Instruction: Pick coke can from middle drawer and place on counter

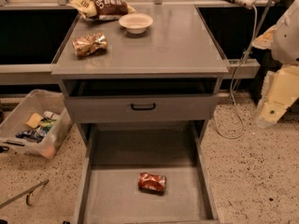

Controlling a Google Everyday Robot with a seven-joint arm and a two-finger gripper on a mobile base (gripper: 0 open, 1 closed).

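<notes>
The coke can (152, 182), red and shiny, lies on its side on the floor of the middle drawer (112, 195). That drawer is pulled far out toward me. The counter (163, 45) is the flat grey top of the cabinet, above and behind the drawer. My gripper (270, 113) hangs at the right edge of the camera view, at the end of the cream-coloured arm. It is well to the right of the cabinet, higher than the can and far from it. It holds nothing that I can see.
On the counter lie a gold-brown foil snack bag (89, 44), a dark brown chip bag (102, 6) and a white bowl (136, 22). A drawer front with a black handle (142, 107) sits above the open drawer. A clear plastic bin (32, 122) stands on the floor at left. A cable (243, 73) hangs at right.
</notes>
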